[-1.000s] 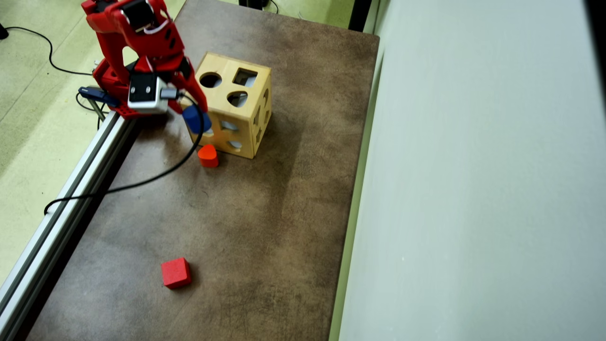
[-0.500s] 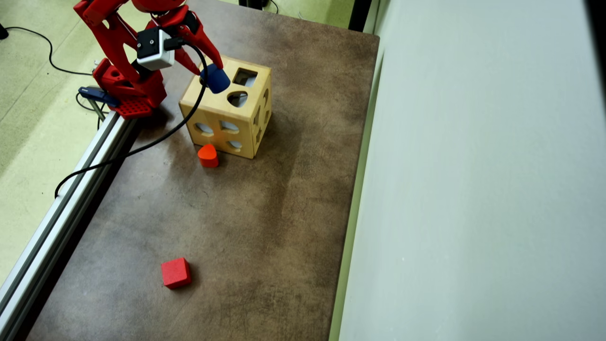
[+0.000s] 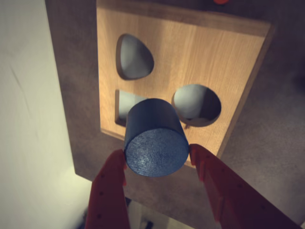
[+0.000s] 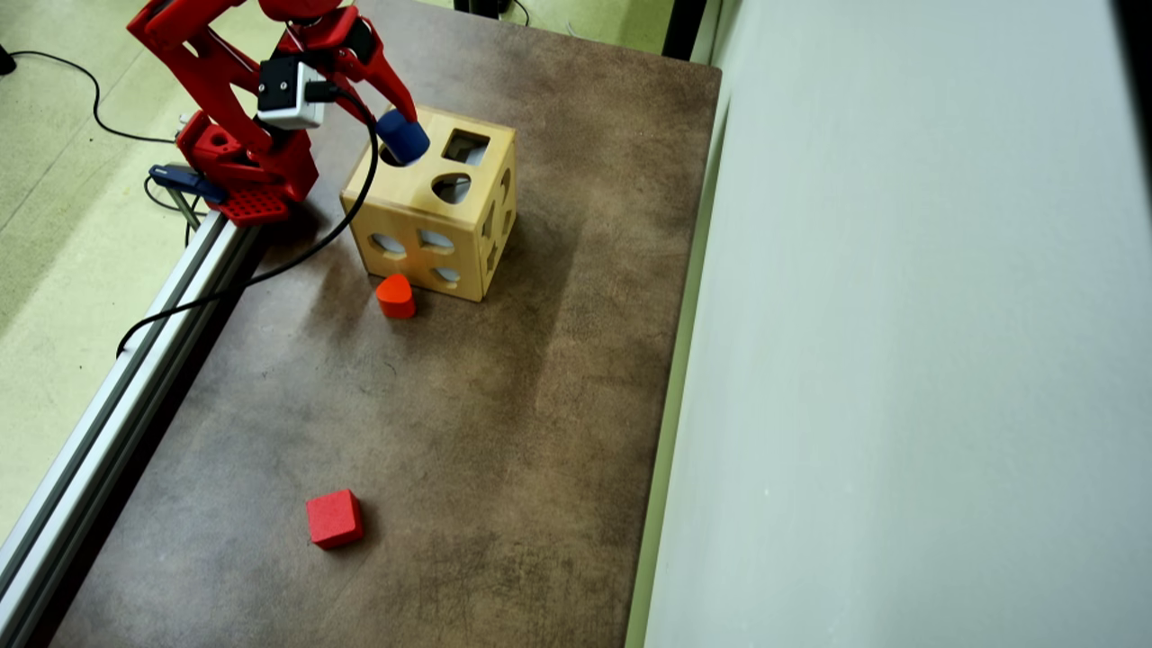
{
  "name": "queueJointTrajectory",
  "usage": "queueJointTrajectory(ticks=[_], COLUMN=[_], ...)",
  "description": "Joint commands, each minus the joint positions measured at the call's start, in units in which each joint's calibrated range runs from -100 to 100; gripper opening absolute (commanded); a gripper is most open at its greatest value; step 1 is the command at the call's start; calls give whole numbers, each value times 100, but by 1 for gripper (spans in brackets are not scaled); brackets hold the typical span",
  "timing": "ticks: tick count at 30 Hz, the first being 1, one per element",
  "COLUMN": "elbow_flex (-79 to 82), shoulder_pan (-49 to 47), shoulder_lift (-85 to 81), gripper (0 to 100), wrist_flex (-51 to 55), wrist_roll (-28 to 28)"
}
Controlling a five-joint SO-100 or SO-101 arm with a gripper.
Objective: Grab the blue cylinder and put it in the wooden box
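Brown tabletop (image 4: 504,432) bears wooden box (image 4: 409,184); gripper (image 3: 157,155) clamps blue cylinder (image 3: 155,138) above its holes.

Dark blue cylinder (image 3: 156,143), kinda speckled on its flat end. Bright red hand (image 3: 158,153), light honey-coloured wooden box (image 4: 432,214), mottled brown surface (image 4: 504,432). Red cube (image 4: 334,518), orange-red rounded block (image 4: 395,295), black cable (image 4: 270,268).
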Motion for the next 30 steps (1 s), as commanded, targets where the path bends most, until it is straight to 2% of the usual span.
queueJointTrajectory(ticks=[1, 30], elbow_flex=[-2, 1090], shoulder_pan=[-193, -126], shoulder_lift=[-157, -479], gripper=[18, 18], wrist_flex=[73, 65], wrist_roll=[-5, 39])
